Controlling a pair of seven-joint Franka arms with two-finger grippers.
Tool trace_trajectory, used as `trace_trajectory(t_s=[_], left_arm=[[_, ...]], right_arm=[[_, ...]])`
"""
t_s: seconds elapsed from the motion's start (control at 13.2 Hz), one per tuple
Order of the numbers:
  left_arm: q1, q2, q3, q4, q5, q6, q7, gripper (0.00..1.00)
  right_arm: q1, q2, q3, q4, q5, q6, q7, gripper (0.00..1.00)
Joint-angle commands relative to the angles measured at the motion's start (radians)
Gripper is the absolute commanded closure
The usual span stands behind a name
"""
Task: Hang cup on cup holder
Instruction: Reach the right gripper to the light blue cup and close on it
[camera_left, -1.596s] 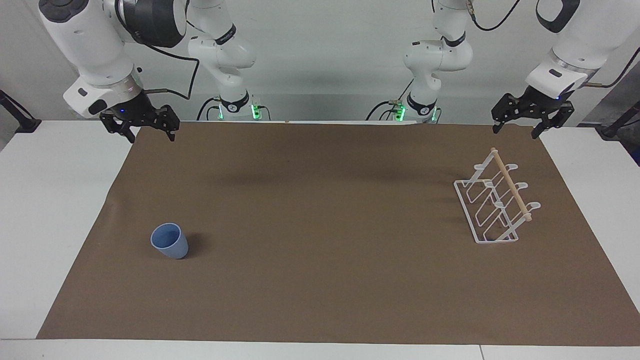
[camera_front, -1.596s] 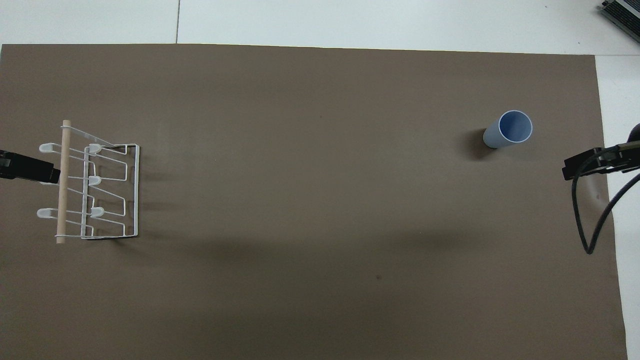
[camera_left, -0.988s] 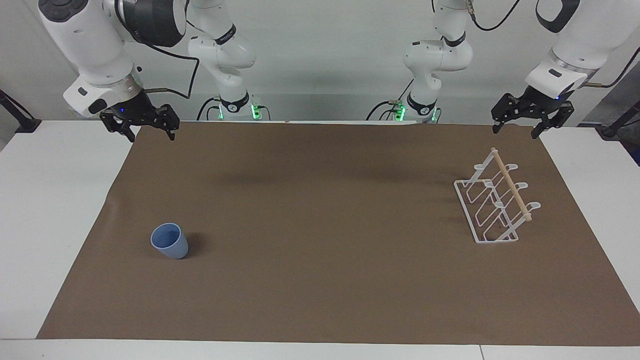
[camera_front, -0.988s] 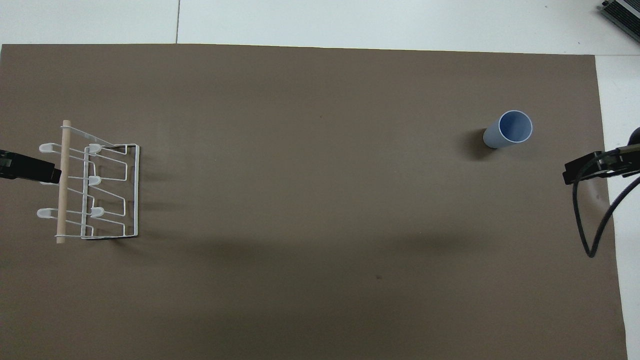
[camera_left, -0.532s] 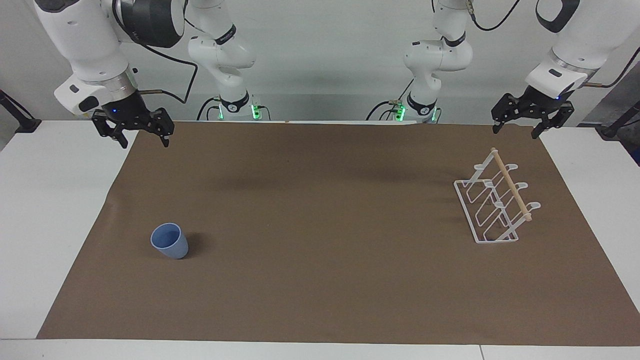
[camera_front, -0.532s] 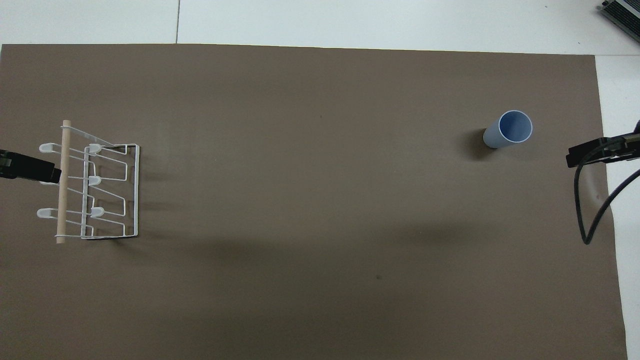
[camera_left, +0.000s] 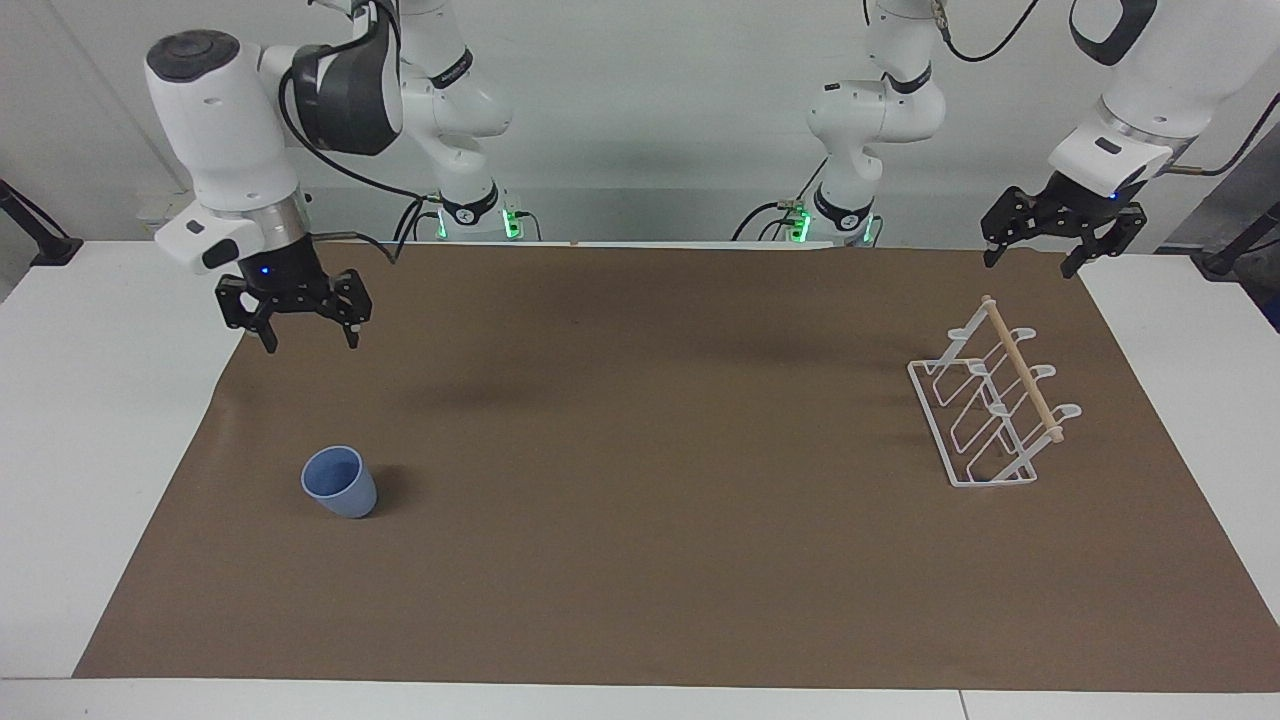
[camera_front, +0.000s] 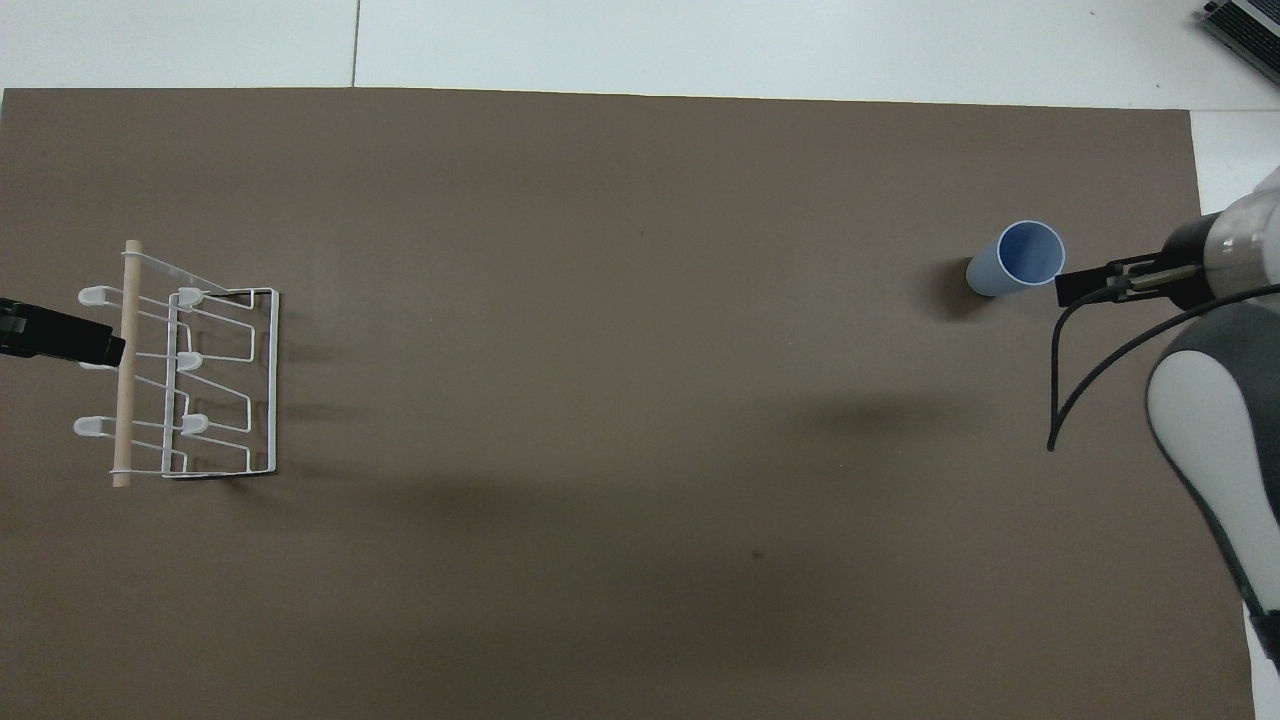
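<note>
The light-blue cup stands upright on the brown mat toward the right arm's end; it also shows in the overhead view. The white wire cup holder with its wooden rod stands toward the left arm's end, and its prongs are bare in the overhead view. My right gripper is open and empty, raised over the mat, apart from the cup. My left gripper is open and empty, raised over the mat's edge by the holder, and it waits.
The brown mat covers most of the white table. A black cable hangs from the right wrist over the mat beside the cup.
My right gripper has come down from the mat's corner and moved over the mat toward the cup. The left arm, the cup and the holder have not moved.
</note>
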Motion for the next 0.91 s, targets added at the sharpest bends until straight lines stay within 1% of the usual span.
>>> trace_trajectory(t_s=[0.0, 0.23, 0.38, 0.68, 0.84], left_arm=[[-0.013, -0.02, 0.008, -0.02, -0.004, 0.012, -0.002, 0.0], [-0.013, -0.02, 0.008, -0.02, -0.004, 0.013, -0.002, 0.0], [-0.013, -0.02, 0.008, -0.02, -0.004, 0.012, -0.002, 0.0], [-0.013, -0.022, 0.008, -0.02, -0.004, 0.006, 0.001, 0.0], [-0.013, -0.022, 0.008, -0.02, -0.004, 0.007, 0.002, 0.0]], right_arm=[[-0.007, 0.071, 0.0, -0.066, 0.029, 0.132, -0.007, 0.0], [-0.008, 0.152, 0.0, -0.065, 0.028, 0.299, -0.004, 0.0], [-0.005, 0.191, 0.0, -0.066, 0.028, 0.402, 0.009, 0.0], [-0.004, 0.22, 0.004, -0.065, 0.029, 0.471, 0.03, 0.0], [0.017, 0.24, 0.005, -0.065, 0.029, 0.488, 0.097, 0.0]])
